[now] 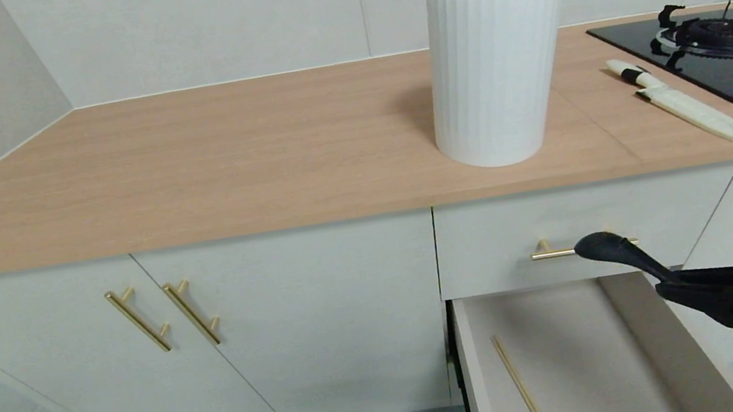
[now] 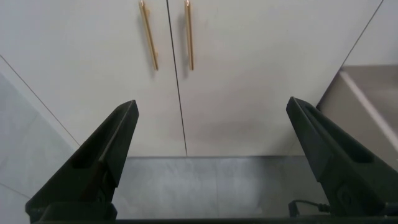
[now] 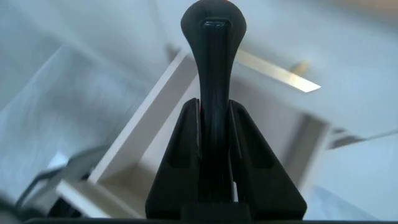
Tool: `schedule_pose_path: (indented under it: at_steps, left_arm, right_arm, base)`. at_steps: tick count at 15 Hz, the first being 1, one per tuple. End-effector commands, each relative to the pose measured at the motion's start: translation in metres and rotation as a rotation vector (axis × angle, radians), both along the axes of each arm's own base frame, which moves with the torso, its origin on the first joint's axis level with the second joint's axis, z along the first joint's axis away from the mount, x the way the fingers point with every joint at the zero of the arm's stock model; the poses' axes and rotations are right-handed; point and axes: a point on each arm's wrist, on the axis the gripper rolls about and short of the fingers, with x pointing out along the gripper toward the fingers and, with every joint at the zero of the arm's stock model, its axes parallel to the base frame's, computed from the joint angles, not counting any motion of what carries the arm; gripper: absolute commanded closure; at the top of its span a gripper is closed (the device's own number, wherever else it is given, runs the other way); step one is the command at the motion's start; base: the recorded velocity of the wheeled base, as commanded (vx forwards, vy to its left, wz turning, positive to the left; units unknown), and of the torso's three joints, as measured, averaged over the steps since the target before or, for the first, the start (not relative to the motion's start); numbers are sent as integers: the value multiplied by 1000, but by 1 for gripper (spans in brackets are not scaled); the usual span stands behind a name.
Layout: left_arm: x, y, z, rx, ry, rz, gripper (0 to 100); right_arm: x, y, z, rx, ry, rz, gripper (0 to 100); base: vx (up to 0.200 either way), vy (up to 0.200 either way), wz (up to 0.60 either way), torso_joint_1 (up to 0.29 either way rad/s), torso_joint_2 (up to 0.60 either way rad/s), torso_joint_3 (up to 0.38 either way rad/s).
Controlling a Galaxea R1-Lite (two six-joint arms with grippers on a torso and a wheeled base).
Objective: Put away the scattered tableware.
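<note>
Wood-grain laminate countertop (image 1: 222, 162) runs across the head view beneath pale matte wall tiles. A white ribbed cylindrical knife block (image 1: 495, 70) with a black slotted top stands upright at 1 o'clock. A knife (image 1: 674, 98) with a pale blade and a white-and-black handle lies flat at the block's 3 o'clock, just beside the glossy black gas hob (image 1: 713, 48). Below the counter, at 5 o'clock, an open drawer (image 1: 647, 331) with a smooth beige floor contains one slim bamboo chopstick (image 1: 521, 386) with a green tip. The right gripper (image 1: 669, 283), above the drawer's right side, is clamped on the stem of a smooth black utensil (image 1: 609, 248) with a rounded, spoon-like end. The left gripper (image 2: 211, 106) is spread wide and holds nothing, facing flat white cabinet doors (image 2: 249, 74) with slender brass bar handles (image 2: 148, 34).
</note>
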Motion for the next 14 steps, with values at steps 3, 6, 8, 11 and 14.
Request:
schedule_pose_path:
  at_steps: [3,6,8,11,14]
  left_arm:
    - [0,0,0,0,0,0,0]
    - [0,0,0,0,2,0,0]
    - [0,0,0,0,0,0,0]
    - [0,0,0,0,0,0,0]
    - [0,0,0,0,2,0,0]
  right_arm:
    - [0,9,-19,-66,60,69,100]
    - [7,12,-30,-90,113,71,100]
    - [14,15,-40,-112,164,65,100]
    - [22,17,-51,-133,216,59,100]
    - [42,19,-65,-154,245,-2,100]
  base:
    - [0,0,0,-176,468,292]
    - [0,0,0,-155,456,303]
    - [0,0,0,-127,442,312]
    - [0,0,0,-72,300,220]
    - [0,0,0,-10,46,29]
